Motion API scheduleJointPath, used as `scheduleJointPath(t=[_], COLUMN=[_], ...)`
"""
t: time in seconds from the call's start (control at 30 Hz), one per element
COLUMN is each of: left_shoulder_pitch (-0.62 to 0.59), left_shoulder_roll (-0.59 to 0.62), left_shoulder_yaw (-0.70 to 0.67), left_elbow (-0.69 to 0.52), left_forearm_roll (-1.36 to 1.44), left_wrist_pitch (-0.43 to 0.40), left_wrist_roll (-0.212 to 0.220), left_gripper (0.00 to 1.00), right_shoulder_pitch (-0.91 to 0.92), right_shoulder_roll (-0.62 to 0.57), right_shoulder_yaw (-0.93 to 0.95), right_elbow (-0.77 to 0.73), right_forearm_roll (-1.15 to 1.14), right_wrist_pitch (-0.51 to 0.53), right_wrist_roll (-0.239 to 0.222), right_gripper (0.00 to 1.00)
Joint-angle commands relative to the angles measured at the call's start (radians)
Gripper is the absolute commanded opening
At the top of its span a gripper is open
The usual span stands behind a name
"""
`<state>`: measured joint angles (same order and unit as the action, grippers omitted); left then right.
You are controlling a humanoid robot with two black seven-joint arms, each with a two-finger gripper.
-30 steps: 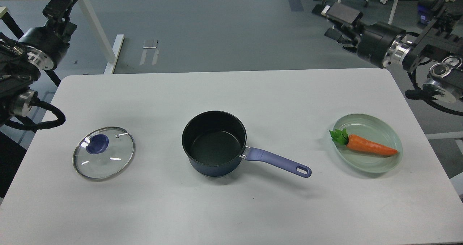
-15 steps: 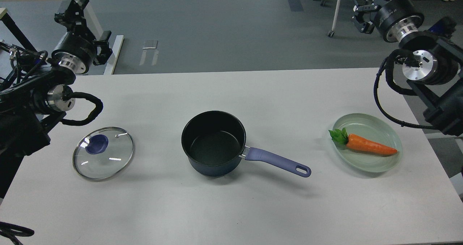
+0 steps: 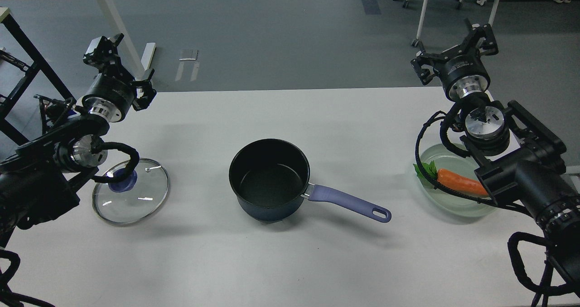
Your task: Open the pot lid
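Note:
The pot point(image 3: 270, 180) stands uncovered at the table's middle, black inside showing, its purple handle point(image 3: 349, 203) pointing right and toward me. The pot lid point(image 3: 131, 193) lies flat on the table to the pot's left, apart from it; a black cable of my left arm crosses its purple knob point(image 3: 121, 180). My left gripper point(image 3: 123, 68) is open and empty above the table's far left edge, well behind the lid. My right gripper point(image 3: 453, 49) is open and empty beyond the table's far right edge.
A shallow pale green plate with a carrot point(image 3: 457, 181) sits at the right, partly covered by my right arm point(image 3: 521, 175). A white table leg point(image 3: 118, 28) and a chair base point(image 3: 423, 8) stand on the floor behind the table point(image 3: 290, 261).
Both arms have swung inward and lower over the table ends. My left arm's cable now crosses the lid's knob; my right arm now covers part of the plate. Pot and lid have not moved.

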<state>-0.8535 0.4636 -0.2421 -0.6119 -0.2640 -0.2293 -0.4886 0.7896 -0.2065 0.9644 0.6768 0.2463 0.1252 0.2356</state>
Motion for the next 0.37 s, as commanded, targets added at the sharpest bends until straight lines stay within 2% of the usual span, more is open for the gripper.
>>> scheduleJointPath(t=[0.0,0.33], left_shoulder_pitch=[0.011,0.019], left_shoulder_roll=[0.000,0.003], left_shoulder_yaw=[-0.005,-0.036], left_elbow=[0.000,-0.005], left_forearm_roll=[0.000,0.002], left_wrist_pitch=[-0.001,-0.007], left_wrist_roll=[0.000,0.000], left_gripper=[1.00,1.00], right_shoulder_pitch=[-0.015,-0.029], right_shoulder_roll=[0.003,-0.004], right_shoulder_yaw=[0.001,-0.013], right_elbow=[-0.003,0.003], right_forearm_roll=[0.004,0.001], right_wrist_pitch=[0.039,0.062], right_wrist_roll=[-0.018,-0.018], right_gripper=[1.00,1.00])
